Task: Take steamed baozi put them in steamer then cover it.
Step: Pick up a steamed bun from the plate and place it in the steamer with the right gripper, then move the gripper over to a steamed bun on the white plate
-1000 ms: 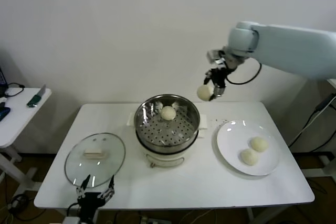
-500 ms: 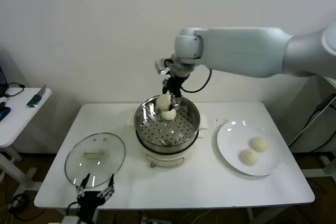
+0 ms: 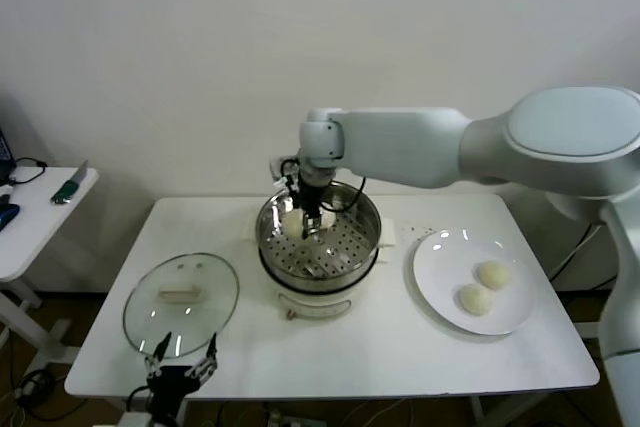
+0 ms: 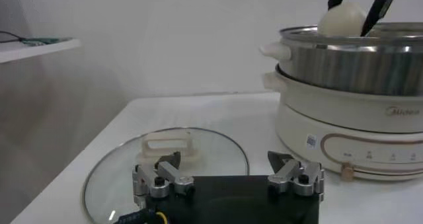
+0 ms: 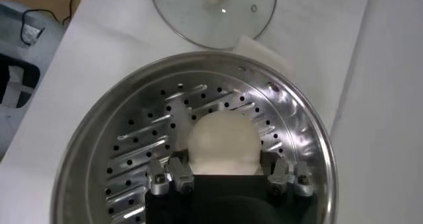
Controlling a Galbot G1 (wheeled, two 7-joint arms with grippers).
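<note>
My right gripper [image 3: 305, 217] reaches down into the back left part of the steamer [image 3: 350, 247] and is shut on a cream-white baozi [image 5: 221, 143], held about level with the rim. The left wrist view shows this baozi [image 4: 342, 19] above the steamer's rim [image 4: 357, 47] between the right fingers. Two more baozi [image 3: 493, 274] [image 3: 474, 298] lie on the white plate [image 3: 432, 265] to the right. The glass cover [image 3: 181, 302] lies flat on the table at the front left. My left gripper [image 3: 183, 367] is open and empty at the table's front edge, just before the cover [image 4: 165, 162].
The steamer stands on a white cooker base [image 4: 344, 126] at mid-table. A small side table [image 3: 40, 197] with a few items stands off to the left. A wall runs close behind the table.
My right gripper has carried the baozi from up right of the steamer to over it and down into the basket's back left part. The left arm has not moved.
</note>
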